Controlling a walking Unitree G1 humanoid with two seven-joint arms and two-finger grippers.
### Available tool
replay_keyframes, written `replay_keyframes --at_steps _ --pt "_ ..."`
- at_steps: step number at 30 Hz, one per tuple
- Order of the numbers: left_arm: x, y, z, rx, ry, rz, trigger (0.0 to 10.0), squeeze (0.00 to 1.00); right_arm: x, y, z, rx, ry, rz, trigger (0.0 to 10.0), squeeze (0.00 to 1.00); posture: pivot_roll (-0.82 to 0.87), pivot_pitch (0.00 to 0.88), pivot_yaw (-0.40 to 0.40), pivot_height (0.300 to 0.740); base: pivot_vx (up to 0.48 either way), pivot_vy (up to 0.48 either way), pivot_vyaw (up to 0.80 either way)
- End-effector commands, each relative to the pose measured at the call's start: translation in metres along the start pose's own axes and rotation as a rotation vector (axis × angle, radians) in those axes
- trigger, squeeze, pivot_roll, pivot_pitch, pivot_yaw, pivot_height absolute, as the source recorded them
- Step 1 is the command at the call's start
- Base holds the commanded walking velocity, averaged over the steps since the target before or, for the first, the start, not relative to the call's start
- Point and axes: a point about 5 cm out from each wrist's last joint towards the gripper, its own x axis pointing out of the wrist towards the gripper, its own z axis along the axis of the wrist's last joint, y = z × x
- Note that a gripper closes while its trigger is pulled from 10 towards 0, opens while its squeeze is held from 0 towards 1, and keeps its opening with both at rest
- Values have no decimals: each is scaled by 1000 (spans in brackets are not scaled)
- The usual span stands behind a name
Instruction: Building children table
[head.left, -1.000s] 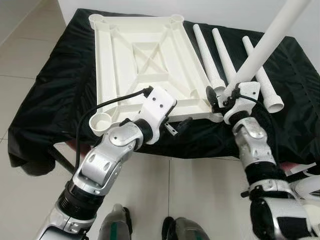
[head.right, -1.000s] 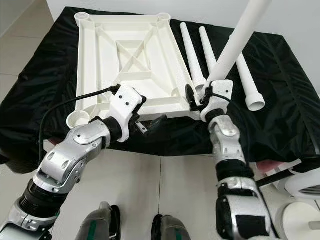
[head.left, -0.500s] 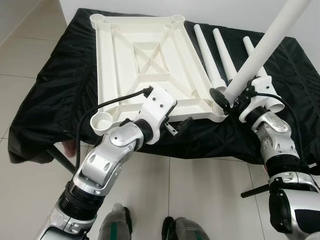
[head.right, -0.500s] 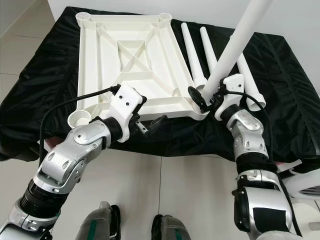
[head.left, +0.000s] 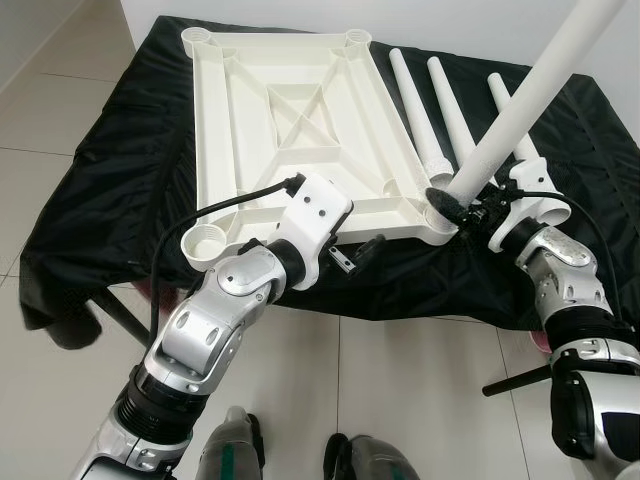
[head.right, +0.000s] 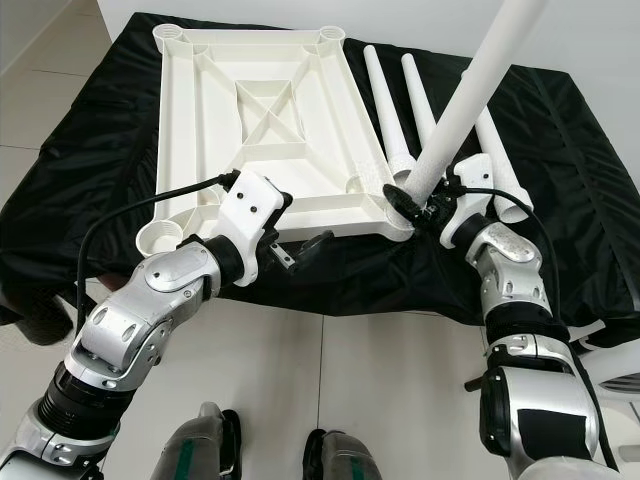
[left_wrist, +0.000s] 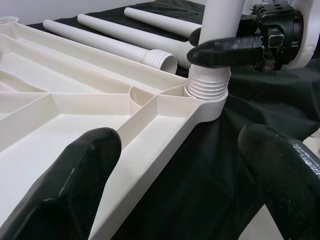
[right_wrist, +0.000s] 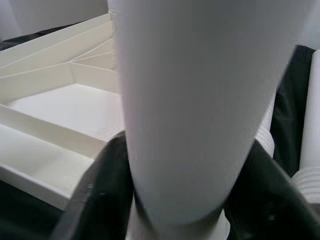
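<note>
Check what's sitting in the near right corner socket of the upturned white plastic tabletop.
The threaded end of a white plastic leg sits in the upturned white plastic tabletop, held by the right gripper. The socket hides how far the thread is in.

Black cloth (head.left: 110, 190) draped over a surface, pale tiled floor (head.left: 50, 110), white wall (head.right: 600, 30)
</note>
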Motion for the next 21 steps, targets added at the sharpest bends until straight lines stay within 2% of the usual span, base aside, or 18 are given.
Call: replay_keyframes --at_steps 1,4,5,6,7,8,15,21 --pt "0 -4 0 -8 1 -25 10000 0 -1 -2 0 8 -6 2 0 0 110 104 -72 740 0 0 0" --pt "0 -5 0 -8 1 -25 10000 0 -1 -2 -1 10 -7 -9 0 0 110 99 -73 740 0 0 0" --pt "0 -5 0 -9 0 -26 10000 0 -1 -2 -2 14 -11 -22 3373 0 110 99 -73 740 0 0 0" --pt "0 -5 0 -9 0 -26 10000 0 -1 -2 -2 14 -11 -22 3373 0 110 99 -73 740 0 0 0" --pt "0 -6 -1 -9 0 -27 10000 0 -1 -1 -3 17 -15 -43 9373 0 111 96 -73 740 0 0 0" --pt "0 -6 -1 -9 0 -27 10000 0 0 -1 -3 17 -20 -57 10000 0 112 95 -73 740 0 0 0" --pt "-1 -6 -1 -9 0 -26 10000 0 2 3 -5 31 -54 -121 10000 0 114 92 -73 740 0 0 0" --pt "-2 -7 -1 -10 2 -28 10000 0 6 13 -8 36 -105 -233 10000 0 114 98 -72 740 0 0 0"
